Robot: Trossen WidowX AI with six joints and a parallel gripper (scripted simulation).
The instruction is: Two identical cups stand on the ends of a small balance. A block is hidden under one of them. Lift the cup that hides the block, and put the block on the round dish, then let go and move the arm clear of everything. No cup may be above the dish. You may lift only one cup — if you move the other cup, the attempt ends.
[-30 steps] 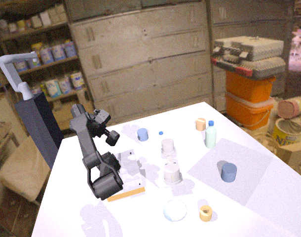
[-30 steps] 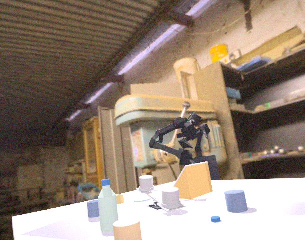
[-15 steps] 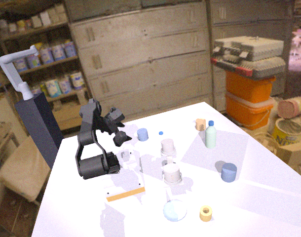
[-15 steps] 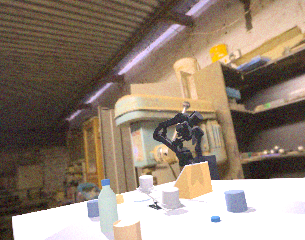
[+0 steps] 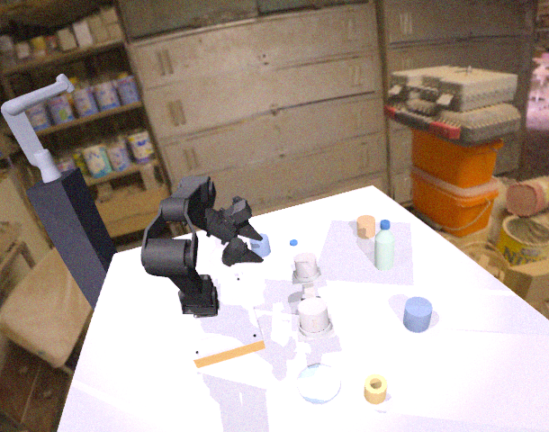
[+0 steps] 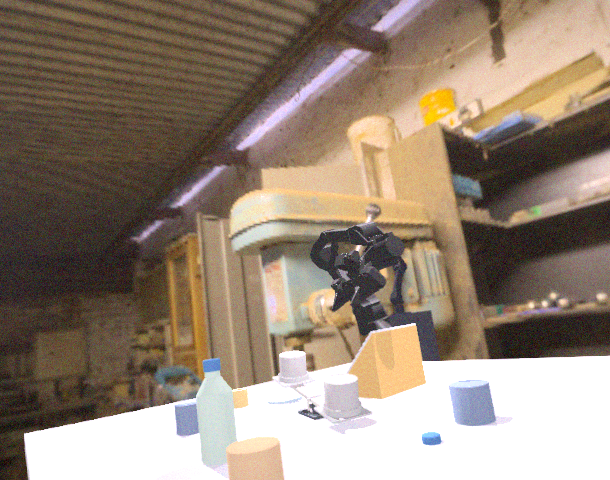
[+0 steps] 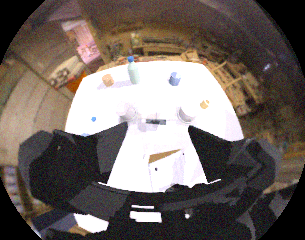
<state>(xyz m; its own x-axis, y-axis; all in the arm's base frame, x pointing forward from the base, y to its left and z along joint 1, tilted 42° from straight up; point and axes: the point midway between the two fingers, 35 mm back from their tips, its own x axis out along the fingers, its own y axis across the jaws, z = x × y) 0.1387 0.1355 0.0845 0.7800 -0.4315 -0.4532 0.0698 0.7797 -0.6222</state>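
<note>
A white cup (image 5: 312,315) (image 6: 292,365) (image 7: 187,113) stands upside down on the end of the balance (image 5: 308,292) (image 6: 310,413) (image 7: 155,122) nearer the dish. The identical cup (image 5: 306,265) (image 6: 341,395) (image 7: 127,111) stands on the other end. In the exterior view the beam looks tilted, with the dish-side end higher. No block shows; the cups hide what is beneath them. The pale round dish (image 5: 319,384) (image 6: 284,401) lies on the table with no cup over it. My gripper (image 5: 261,249) (image 7: 159,126) is open and empty, in the air to the arm's side of the balance.
An orange-sided wedge (image 5: 229,354) (image 6: 393,361) stands near the arm's base. Blue cylinders (image 5: 417,314) (image 6: 472,401), an orange cylinder (image 5: 365,227) (image 6: 254,459), a green bottle (image 5: 384,251) (image 6: 216,423), a blue cap (image 5: 293,242) (image 6: 431,438) and a yellow ring (image 5: 375,392) surround the balance.
</note>
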